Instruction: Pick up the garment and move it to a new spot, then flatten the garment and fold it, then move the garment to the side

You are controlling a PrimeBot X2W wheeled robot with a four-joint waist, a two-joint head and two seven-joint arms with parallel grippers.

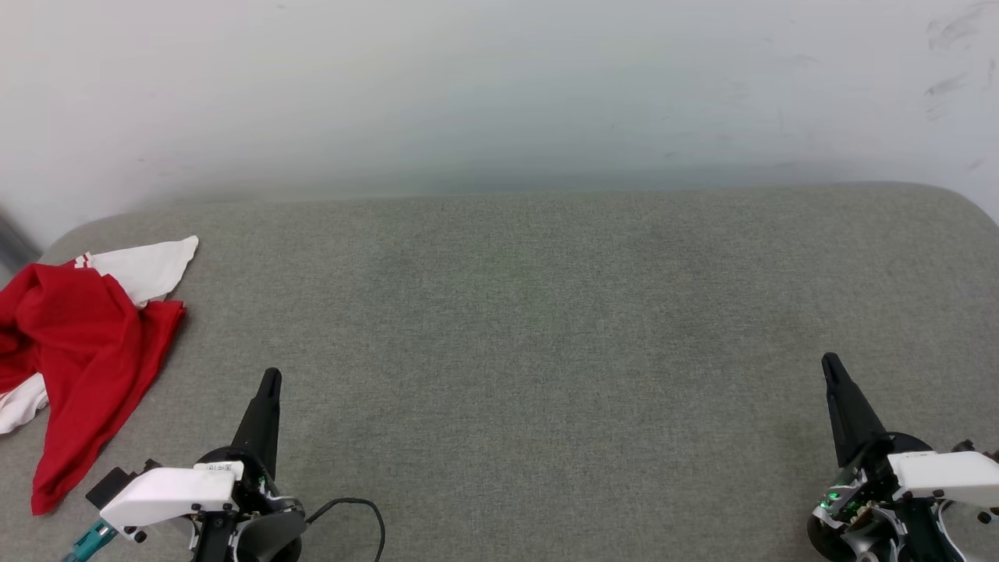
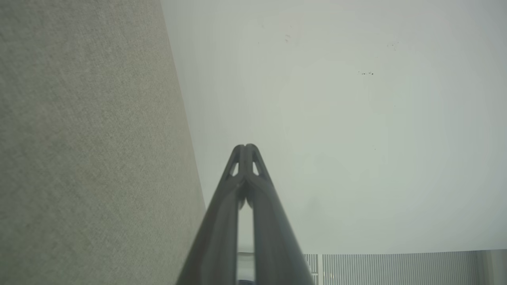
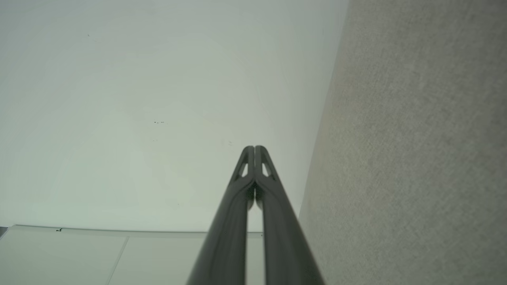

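Observation:
The garment [image 1: 82, 351], a red shirt with white sleeves, lies crumpled at the far left of the grey padded surface [image 1: 531, 328], partly cut off by the head view's left edge. My left gripper [image 1: 270, 378] stands shut and empty at the lower left, a little to the right of the garment and apart from it. My right gripper [image 1: 829, 362] is shut and empty at the lower right, far from the garment. In the left wrist view my left gripper [image 2: 246, 147] has its tips pressed together. The right wrist view shows my right gripper [image 3: 254, 148] the same way.
A pale wall [image 1: 499, 86] rises behind the grey surface's far edge. A black cable [image 1: 359, 511] loops by my left wrist. The surface has rounded corners at the far left and far right.

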